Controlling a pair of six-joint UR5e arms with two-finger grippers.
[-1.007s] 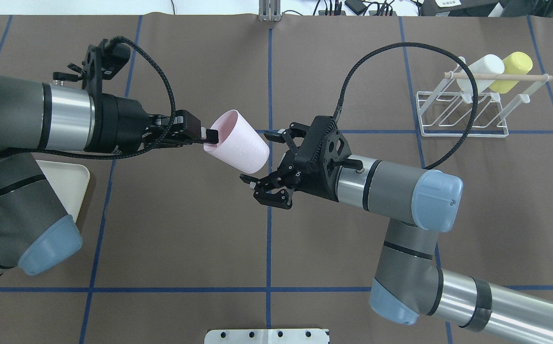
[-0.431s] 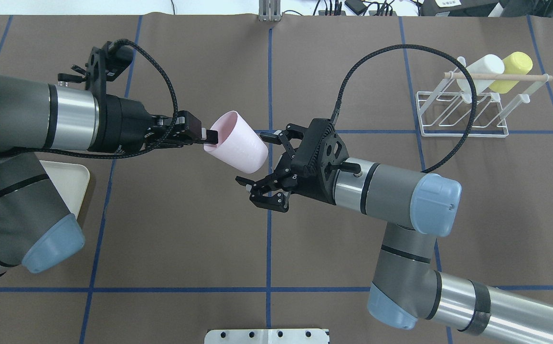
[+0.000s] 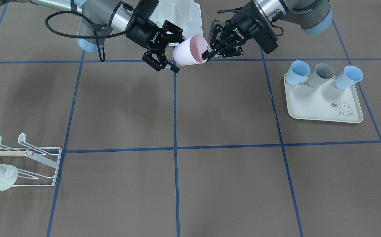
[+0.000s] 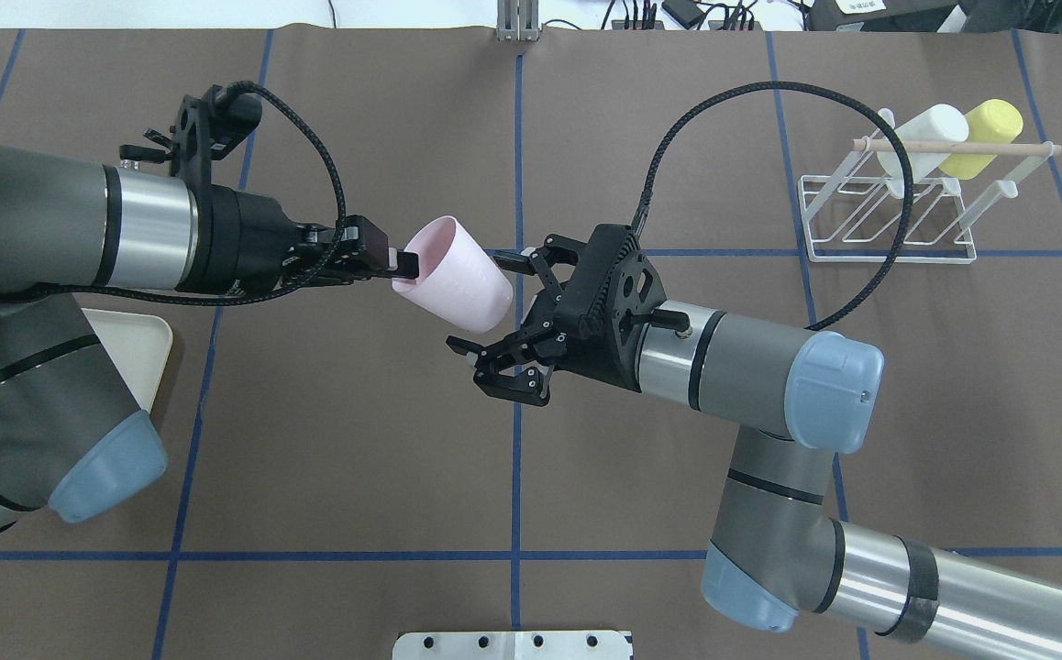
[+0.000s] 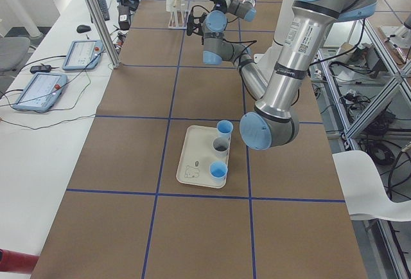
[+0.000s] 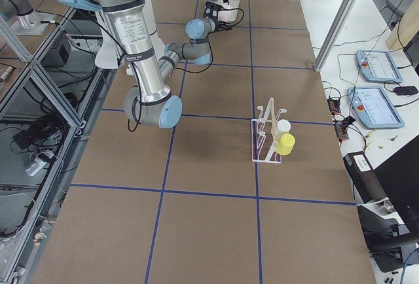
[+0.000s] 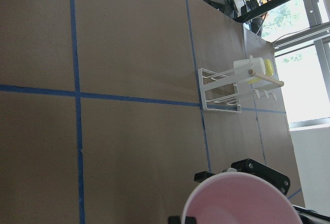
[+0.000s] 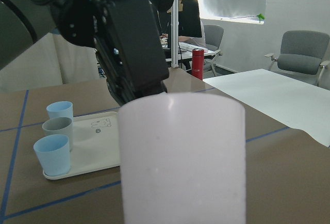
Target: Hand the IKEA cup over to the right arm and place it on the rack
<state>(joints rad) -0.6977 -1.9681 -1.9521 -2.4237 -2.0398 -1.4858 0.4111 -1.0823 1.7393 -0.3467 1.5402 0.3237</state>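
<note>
Overhead exterior view: I see a brown table (image 4: 311, 440) marked with blue tape lines. The left arm (image 4: 36, 229) reaches in from one side and the right arm (image 4: 751, 367) from the other, meeting near the middle. On my left side lies a cream tray (image 3: 312, 112) with two blue cups and one grey cup standing on it. At the far right stands the white wire rack (image 4: 879, 247), with a white cup (image 4: 930, 128) and a yellow cup (image 4: 985, 133) hung on it.

The pink cup (image 4: 458, 284) is pale, smooth and plain, tapered, with no handle. It hangs in the air above the table's centre, tipped on its side, mouth towards the left arm and closed base towards the right arm.

The left gripper (image 4: 403, 264) is closed tight on the cup's rim, one finger inside the mouth and one outside. The right gripper (image 4: 481, 302) is spread wide and holds nothing; the cup's base end sits between its two fingers. I cannot tell whether they touch it.
</note>
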